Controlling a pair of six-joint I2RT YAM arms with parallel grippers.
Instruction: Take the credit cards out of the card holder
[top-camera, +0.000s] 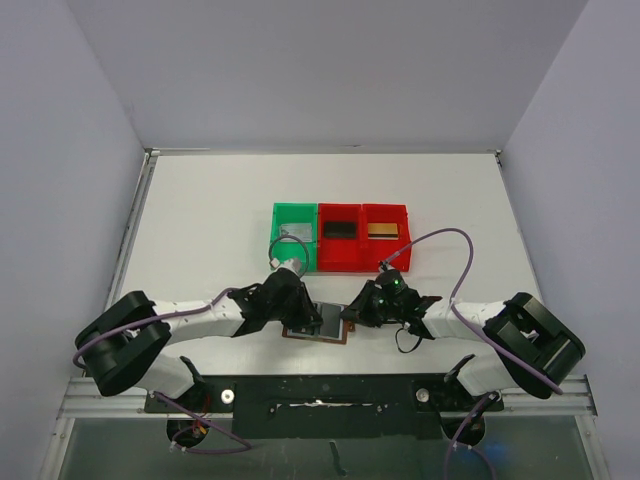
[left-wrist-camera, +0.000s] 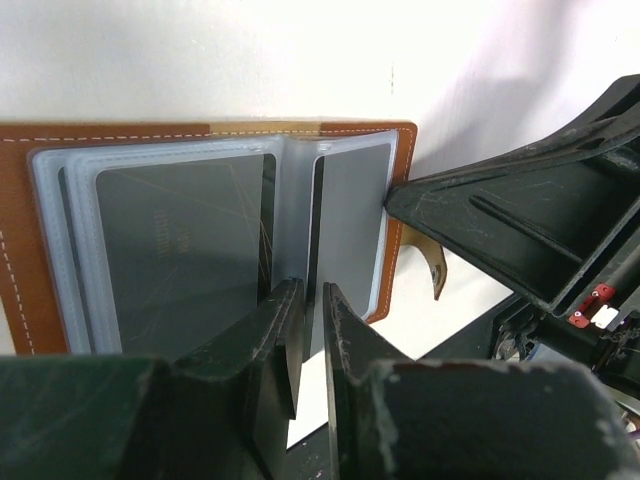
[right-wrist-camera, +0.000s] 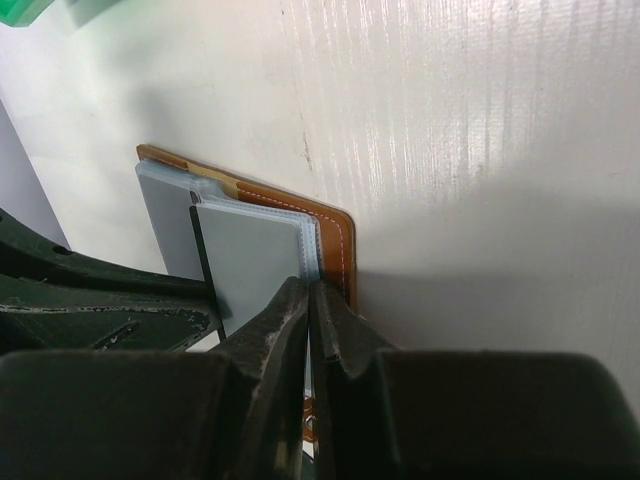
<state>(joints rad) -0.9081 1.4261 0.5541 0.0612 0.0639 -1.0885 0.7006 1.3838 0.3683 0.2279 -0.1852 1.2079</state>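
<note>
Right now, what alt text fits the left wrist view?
An open brown card holder lies on a white table, dark credit cards showing through its pale sleeves. The left gripper sits at the centre fold, jaws a sliver apart; the right gripper pinches the holder's right edge.

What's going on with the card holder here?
Both arms meet over the open card holder. The right gripper is pinched shut on its right sleeve edge. The left gripper sits at the middle fold, jaws barely apart; I can't tell if it grips anything. Dark cards are in the sleeves. The green bin and red bins behind each hold a card.
</note>
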